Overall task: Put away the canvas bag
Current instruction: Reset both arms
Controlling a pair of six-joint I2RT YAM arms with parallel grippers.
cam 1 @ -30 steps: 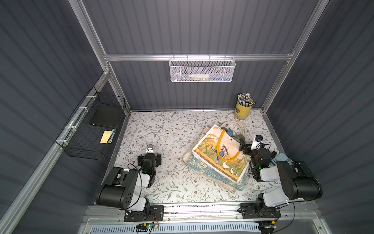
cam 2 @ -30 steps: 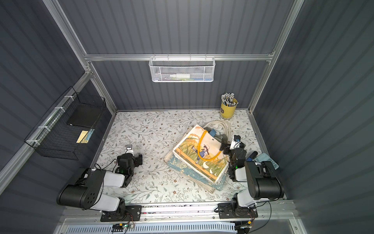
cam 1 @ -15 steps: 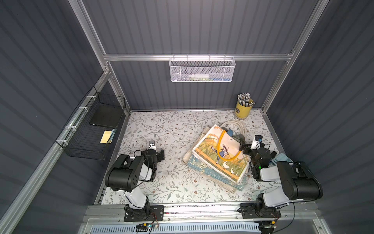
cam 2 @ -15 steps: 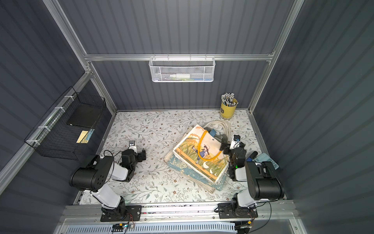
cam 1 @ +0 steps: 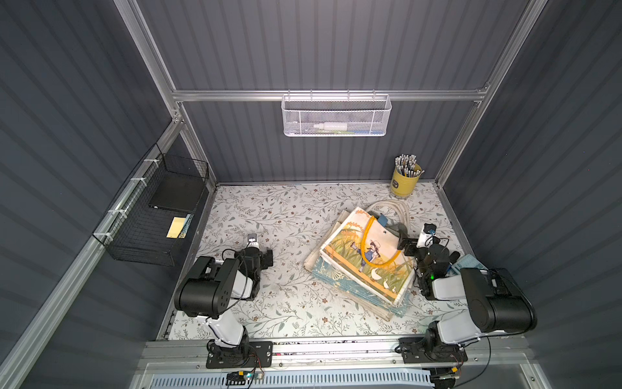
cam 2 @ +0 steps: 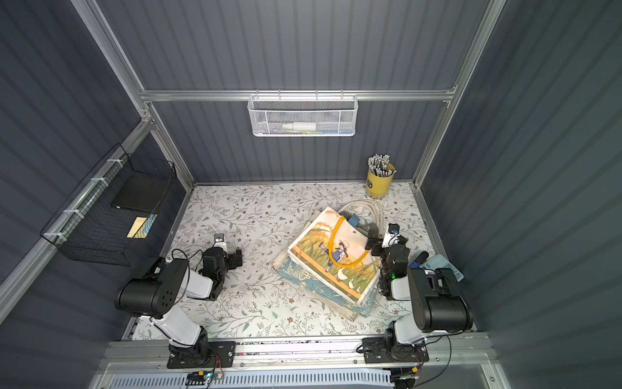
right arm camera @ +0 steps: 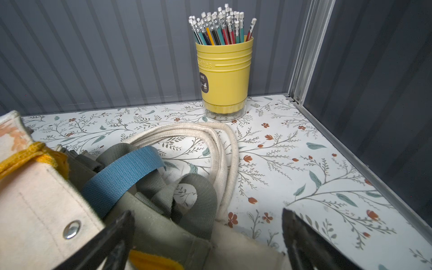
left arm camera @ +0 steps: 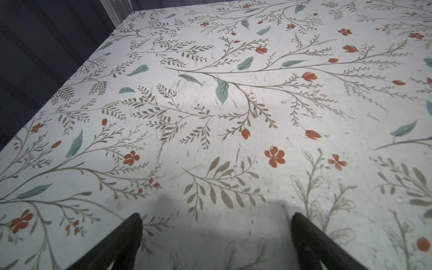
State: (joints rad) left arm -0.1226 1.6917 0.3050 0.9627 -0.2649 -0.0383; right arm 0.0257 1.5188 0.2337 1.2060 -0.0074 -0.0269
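The canvas bag, printed with a girl in a field and fitted with yellow handles, lies flat on top of a pile of other bags right of the table's middle. My right gripper is open at the pile's right edge, by the handles. In the right wrist view its fingers straddle grey-green straps, with a blue strap and cream rope handles beyond. Over bare table at the left, my left gripper is open and holds nothing.
A yellow cup of pencils stands in the back right corner. A white mesh basket hangs on the back wall. A black wire basket hangs on the left wall. A teal item lies behind my right arm.
My left arm has lifted its elbow and pushed its gripper a little to the right over the table. The right arm and the bags have not moved.
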